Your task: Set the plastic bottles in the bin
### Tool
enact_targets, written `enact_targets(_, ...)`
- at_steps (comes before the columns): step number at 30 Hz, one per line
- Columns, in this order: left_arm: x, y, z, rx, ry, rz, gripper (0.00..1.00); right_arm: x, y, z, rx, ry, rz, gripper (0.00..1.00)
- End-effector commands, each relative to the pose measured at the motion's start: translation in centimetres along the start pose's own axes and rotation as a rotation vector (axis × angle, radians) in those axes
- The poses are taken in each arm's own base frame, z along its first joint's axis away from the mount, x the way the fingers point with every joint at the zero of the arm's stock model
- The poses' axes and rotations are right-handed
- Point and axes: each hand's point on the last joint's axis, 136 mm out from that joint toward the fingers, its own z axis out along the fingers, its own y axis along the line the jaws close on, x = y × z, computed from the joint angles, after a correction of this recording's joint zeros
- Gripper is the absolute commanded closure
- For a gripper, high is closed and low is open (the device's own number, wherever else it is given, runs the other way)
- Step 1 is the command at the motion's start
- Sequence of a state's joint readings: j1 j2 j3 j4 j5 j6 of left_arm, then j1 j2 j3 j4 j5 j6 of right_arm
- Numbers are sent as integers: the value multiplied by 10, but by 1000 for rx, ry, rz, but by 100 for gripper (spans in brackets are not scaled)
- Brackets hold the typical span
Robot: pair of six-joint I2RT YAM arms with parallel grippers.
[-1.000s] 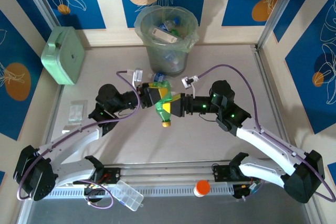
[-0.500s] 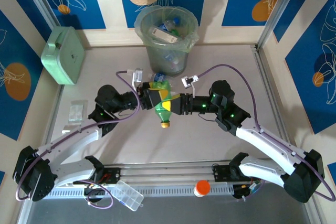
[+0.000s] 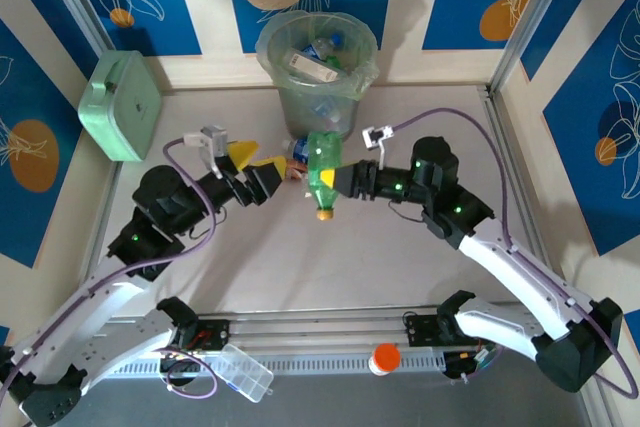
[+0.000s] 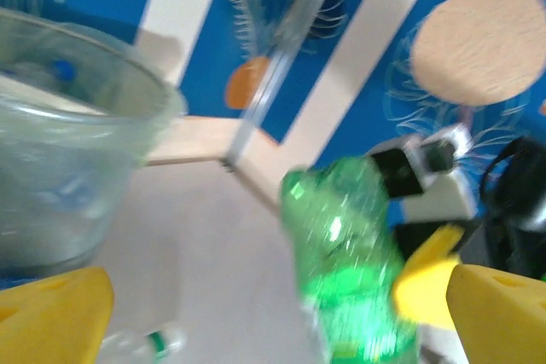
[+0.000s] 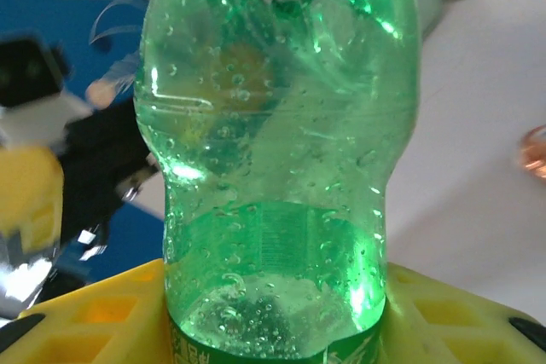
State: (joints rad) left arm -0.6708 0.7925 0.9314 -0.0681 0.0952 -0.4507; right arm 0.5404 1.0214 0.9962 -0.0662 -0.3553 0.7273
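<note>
- The green bottle point(image 3: 320, 162) is held up just in front of the bin point(image 3: 340, 112). Its yellow cap points back toward the arms.
- The right gripper point(image 3: 334, 179) has its jaws shut tight around the middle of the bottle.
- A second ago both grippers held this bottle. Now the left gripper point(image 3: 256, 160) has let go and pulled away to the left. Its jaws stand wide apart with nothing in them.
- So the pass from one arm to the other looks done. I think the right arm now just has to lift the bottle over the rim and drop it in.
- From above, you can see other bottles already inside the bin.
- The left wrist camera shows a small clear bottle point(image 4: 145, 345) lying on the table near the foot of the bin. It is blurry. It looks like it has yet to go in.
- The right wrist camera shows the grip up close. The bottle sits squeezed between the yellow fingers point(image 5: 94, 313), with its bumpy bottom sticking out past them.
</note>
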Motion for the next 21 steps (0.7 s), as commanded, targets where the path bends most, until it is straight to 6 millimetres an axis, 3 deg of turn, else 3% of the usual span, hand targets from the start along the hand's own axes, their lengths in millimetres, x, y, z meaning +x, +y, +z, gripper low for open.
enact_targets(1, 36, 46, -11, -232, 155, 143, 1, -30, -33, -8, 175, -48, -3, 52)
enact_targets(6, 49, 77, -22, -376, 157, 224, 1, -103, -59, -12, 315, -157, -45, 52)
enact_targets(13, 56, 81, -19, -376, 177, 262, 1, -206, -82, 8, 393, -262, -149, 51)
enact_targets(16, 59, 80, -18, -363, 187, 273, 1, -238, -97, 27, 395, -274, -159, 51)
enact_targets(21, 58, 82, -18, -365, 179, 289, 1, -266, -135, 66, 432, -219, -184, 51)
